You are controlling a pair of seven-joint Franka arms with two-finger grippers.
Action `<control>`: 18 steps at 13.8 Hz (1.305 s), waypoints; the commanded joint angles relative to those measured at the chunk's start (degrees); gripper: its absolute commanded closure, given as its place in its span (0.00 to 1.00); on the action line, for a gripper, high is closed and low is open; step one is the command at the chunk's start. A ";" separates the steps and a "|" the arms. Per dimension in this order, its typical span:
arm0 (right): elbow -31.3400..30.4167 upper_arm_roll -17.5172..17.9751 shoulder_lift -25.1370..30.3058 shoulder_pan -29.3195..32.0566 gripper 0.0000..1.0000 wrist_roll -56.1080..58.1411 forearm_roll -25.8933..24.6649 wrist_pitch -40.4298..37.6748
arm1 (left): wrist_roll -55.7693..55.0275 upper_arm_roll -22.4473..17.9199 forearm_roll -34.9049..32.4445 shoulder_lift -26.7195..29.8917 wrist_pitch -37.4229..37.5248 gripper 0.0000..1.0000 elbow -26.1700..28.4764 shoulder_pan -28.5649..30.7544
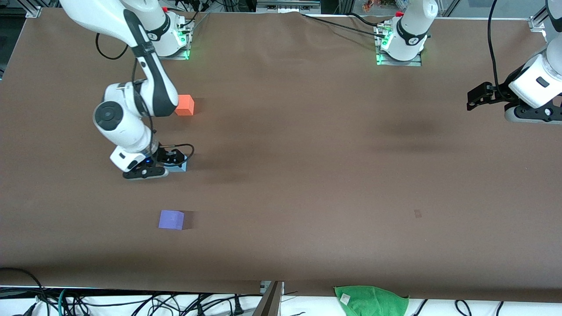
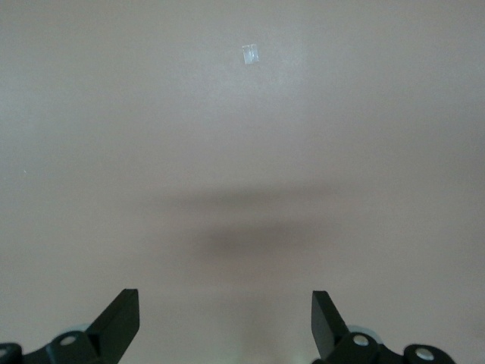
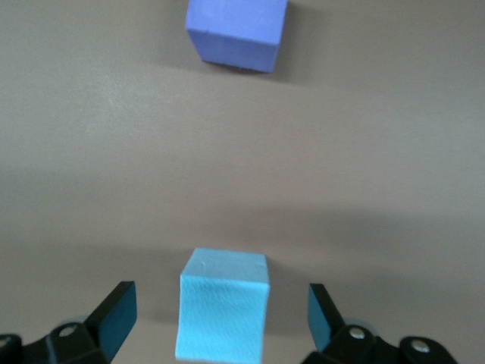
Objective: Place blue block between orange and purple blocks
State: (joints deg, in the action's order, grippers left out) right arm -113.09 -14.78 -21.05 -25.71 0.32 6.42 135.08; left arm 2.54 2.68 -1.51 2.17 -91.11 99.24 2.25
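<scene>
Above the blue block (image 3: 222, 315), the fingers (image 3: 114, 315) of the right gripper (image 1: 172, 161) stand wide open, with clear table showing between each pad and the cube's sides, so nothing is gripped. The block sits on the table (image 1: 307, 153), below the open fingers. In the front view it lies roughly midway between the orange block (image 1: 185, 105), closer to the robots' bases, and the purple block (image 1: 171, 219), closer to the front camera, and apart from both. That spot fits the task, so I judge the block to be set where it belongs, with the fingers spread to let it stand free; whether this is a release or an approach cannot be told from this moment alone.

From the right wrist, the purple block (image 3: 236, 32) shows straight ahead of the blue one, which suggests the line is fairly true on that side. The right arm's forearm covers part of the orange block in the front view.

The left gripper (image 2: 226, 322) waits high over the left arm's end of the table, fingers open and empty, bare table with a small pale mark (image 2: 251, 54) beneath it. A green cloth (image 1: 371, 300) lies at the table edge nearest the camera, well clear. Nothing stands in the way of lifting off.
</scene>
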 commanded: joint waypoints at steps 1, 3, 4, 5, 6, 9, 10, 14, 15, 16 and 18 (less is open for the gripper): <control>8.12 -2.34 0.31 -0.13 0.00 4.59 1.23 -12.52 | 0.71 0.22 0.99 0.29 0.49 0.00 -0.10 0.30; 13.74 -4.02 0.22 -0.13 0.00 6.18 1.23 -21.04 | 0.71 0.22 0.99 0.29 0.49 0.00 -0.10 0.30; 16.47 -4.37 0.22 -0.05 0.00 6.18 1.31 -25.70 | 0.80 0.22 0.99 0.29 0.49 0.00 -0.10 0.30; 19.02 -4.38 0.22 -0.05 0.00 6.18 1.31 -29.23 | 0.71 0.22 0.99 0.29 0.49 0.00 -0.10 0.30; 21.13 -4.46 0.22 -0.05 0.00 6.18 1.14 -32.05 | 0.71 0.22 0.99 0.29 0.49 0.00 -0.10 0.30; 25.54 -5.60 0.31 -0.05 0.00 6.36 1.05 -38.12 | 0.71 0.22 0.99 0.29 0.49 0.00 -0.10 0.30; 26.59 -5.87 1.01 0.04 0.00 6.36 1.05 -39.62 | 0.71 0.22 0.99 0.29 0.49 0.00 -0.10 0.30; 28.10 -4.82 4.70 1.88 0.00 5.83 0.96 -44.38 | 0.71 0.22 0.99 0.29 0.49 0.00 -0.10 0.30; 27.75 -3.25 6.18 3.02 0.00 5.83 0.96 -45.34 | 0.71 0.22 0.99 0.29 0.49 0.00 -0.10 0.30; 27.57 0.07 7.59 6.34 0.00 5.83 0.79 -47.00 | 0.71 0.22 0.99 0.29 0.49 0.00 -0.10 0.21; 25.65 9.21 10.40 15.21 0.00 6.01 0.26 -48.86 | 0.71 0.22 0.99 0.29 0.49 0.00 -0.10 0.30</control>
State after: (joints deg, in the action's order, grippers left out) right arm -84.94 -13.18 -14.24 -18.14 5.50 6.54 87.74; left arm 2.54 2.72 -1.51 2.17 -91.11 99.24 2.25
